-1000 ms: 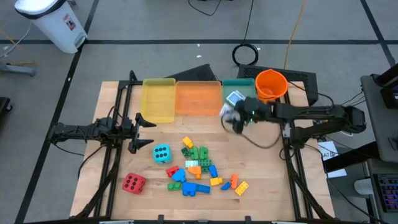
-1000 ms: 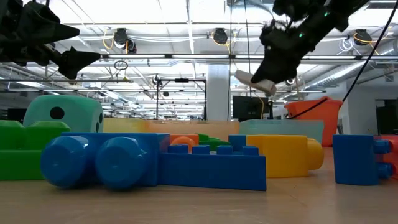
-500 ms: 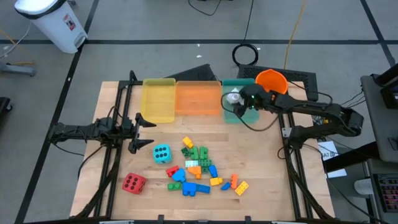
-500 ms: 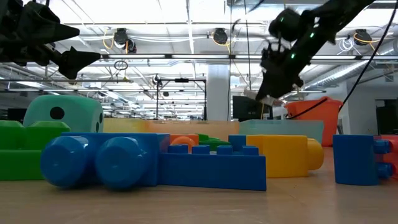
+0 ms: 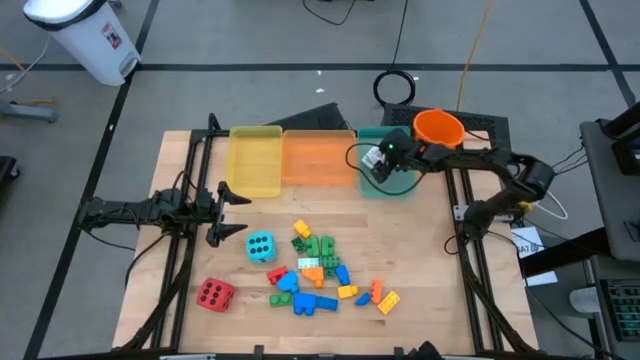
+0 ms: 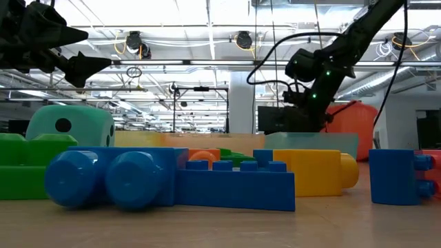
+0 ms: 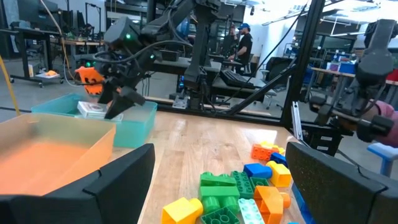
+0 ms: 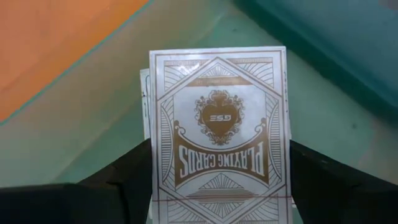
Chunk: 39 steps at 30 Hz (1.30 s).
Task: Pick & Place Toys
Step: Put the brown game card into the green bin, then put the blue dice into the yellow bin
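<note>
Your left gripper [image 5: 222,212] hovering with fingers spread, holding nothing; cyan die [image 5: 260,246] lying just beside it, bricks [image 5: 322,272] farther off. Your right gripper [image 5: 378,165] reaching into teal tray [image 5: 400,190], fingers pinching card pack [image 8: 219,163] between them.

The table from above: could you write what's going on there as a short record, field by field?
Right end effector: over the teal tray, a card pack between its fingers
Card pack: white, printed "Playing Cards"; whether it already rests in the tray is unclear
Left end effector: open, waiting at the table's left, beside the cyan die
Red die: front left of the table
Bricks: loose pile at the table's middle
Yellow tray, orange tray: nothing visible in them
Orange bucket: at the teal tray's back right corner
</note>
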{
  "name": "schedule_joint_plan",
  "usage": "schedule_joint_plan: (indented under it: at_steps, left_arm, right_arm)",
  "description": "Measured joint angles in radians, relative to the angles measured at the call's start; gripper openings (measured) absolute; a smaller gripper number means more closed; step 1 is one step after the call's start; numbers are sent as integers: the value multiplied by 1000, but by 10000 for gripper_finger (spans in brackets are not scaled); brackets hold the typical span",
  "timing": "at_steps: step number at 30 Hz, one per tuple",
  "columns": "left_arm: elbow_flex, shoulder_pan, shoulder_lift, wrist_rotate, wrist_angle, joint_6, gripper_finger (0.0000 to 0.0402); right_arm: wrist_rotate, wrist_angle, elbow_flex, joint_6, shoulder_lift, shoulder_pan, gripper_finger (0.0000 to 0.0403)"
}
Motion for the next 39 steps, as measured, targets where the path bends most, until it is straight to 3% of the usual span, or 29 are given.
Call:
schedule_joint_plan:
  at_steps: [12,19,24,31,39]
  left_arm:
    - [0,0,0,0,0,0,365]
    - [0,0,0,0,0,0,365]
    - [0,0,0,0,0,0,365]
    - [0,0,0,0,0,0,365]
    - [0,0,0,0,0,0,365]
  right_arm:
    - [-1,22,-1,-60,-18,9,341]
    - [-1,15,-1,-60,-40,12,341]
    - [-2,-32,-2,-61,-170,54,332]
    - [-1,-191,-1,-56,-454,261,311]
    - [2,-210,-64,13,-720,650,245]
